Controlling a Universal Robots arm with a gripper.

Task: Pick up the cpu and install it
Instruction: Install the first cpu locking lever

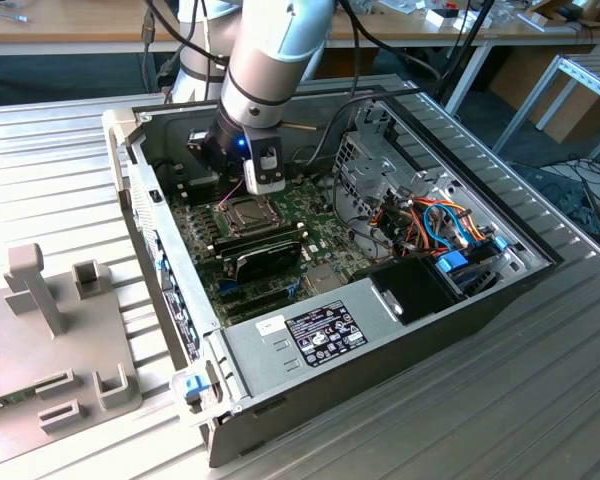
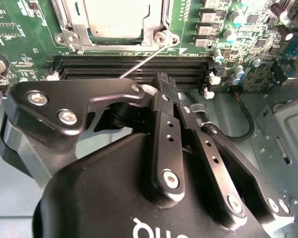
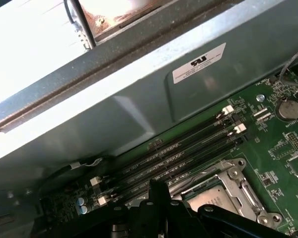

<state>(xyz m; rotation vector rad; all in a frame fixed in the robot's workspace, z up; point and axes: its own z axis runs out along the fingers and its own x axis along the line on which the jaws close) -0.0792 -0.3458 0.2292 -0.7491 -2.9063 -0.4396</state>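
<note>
One cpu: silver-grey square (image 2: 115,17) seated in the socket frame (image 2: 69,29) on the green motherboard (image 1: 325,235).
Four memory slots: dark parallel rows (image 2: 134,69) just beside the socket.
One arm: reaching down into the open computer case (image 1: 500,290) on the desk (image 1: 70,150), wrist above the socket.
One gripper (image 2: 161,82): black fingers (image 2: 166,96) pressed together, gripping nothing, tips over the memory slots.
Cpu versus fingers: apart, just past the tips, beyond the slots.
</note>
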